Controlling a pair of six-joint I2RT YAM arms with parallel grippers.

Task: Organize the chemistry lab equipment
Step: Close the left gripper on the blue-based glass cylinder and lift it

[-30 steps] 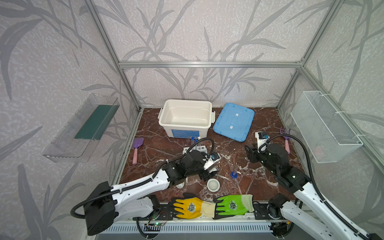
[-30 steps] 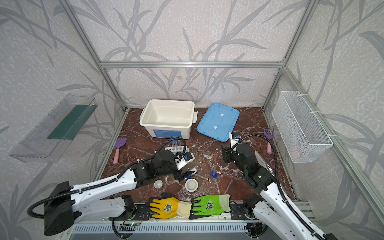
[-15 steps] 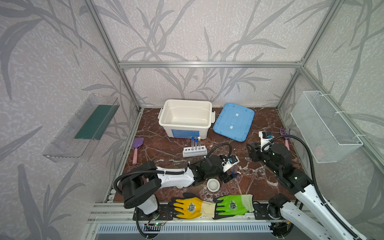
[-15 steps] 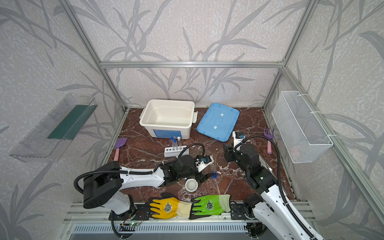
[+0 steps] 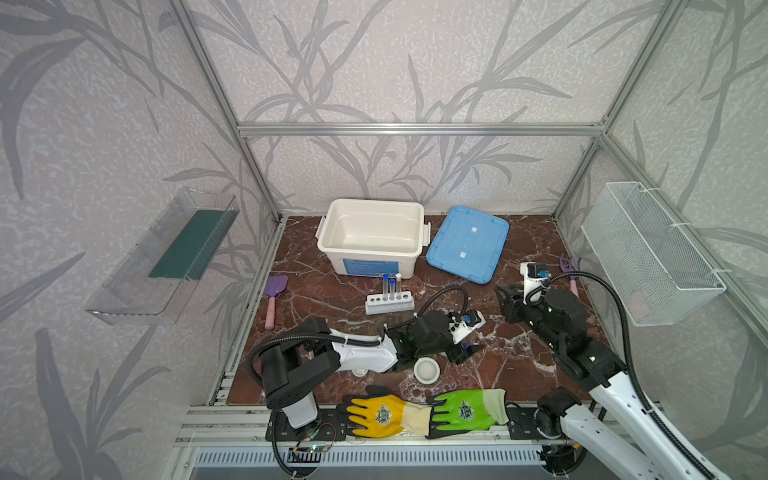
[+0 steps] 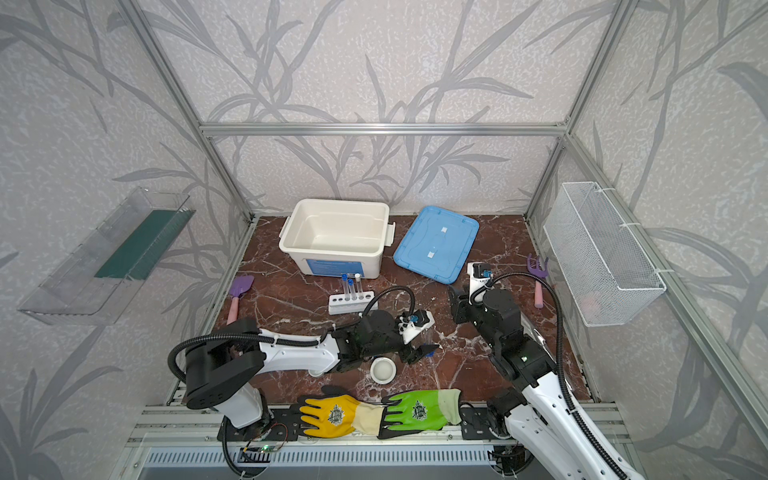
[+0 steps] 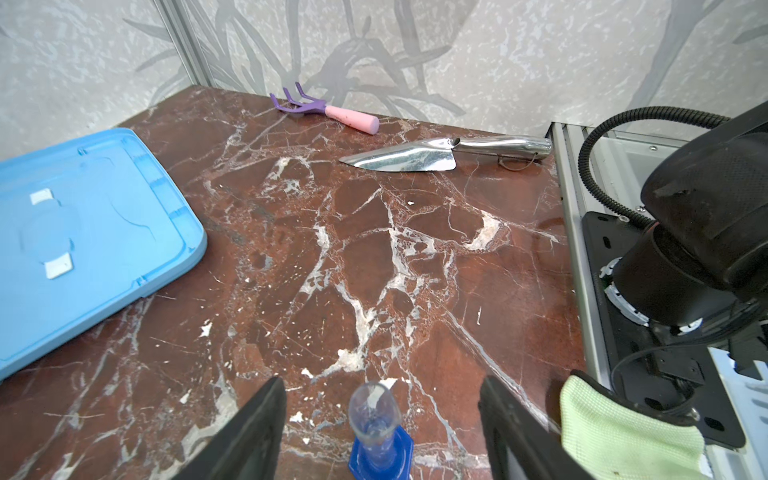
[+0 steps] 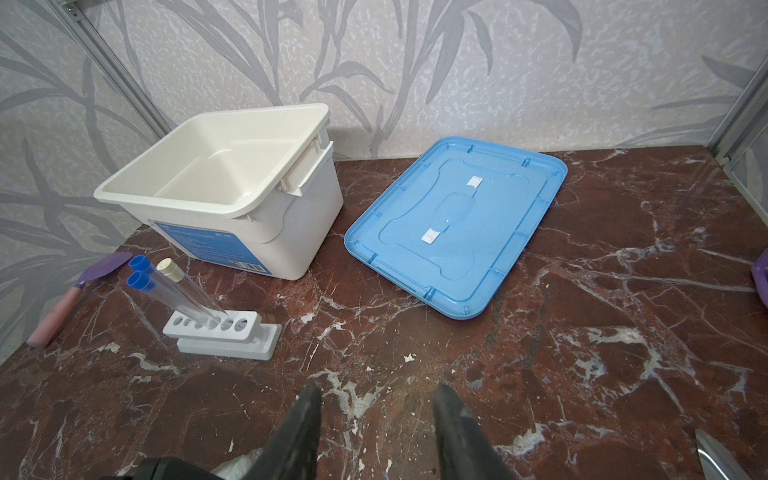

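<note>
Swung away from the white six-hole rack since a second ago, the left arm is now stretching rightward along the front of the counter, leaving the rack uncovered. At the far left the purple trowel is lying flat. Three capped test tubes are standing in the rack, just in front of the open white bin. Nearer the front, one small white dish is sitting beside the left forearm, and a second dish is peeking out from under it. The left pincer is standing apart, its fingers flanking the small blue-based clear vessel without touching it. That vessel is standing upright on the counter. Behind it the blue lid is lying flat beside the bin. The right pincer is hanging apart above bare counter, gripping nothing. Farthest right, the purple rake is lying near the wall. Along the front rail a yellow glove and a green glove are resting cuff to fingers.
</note>
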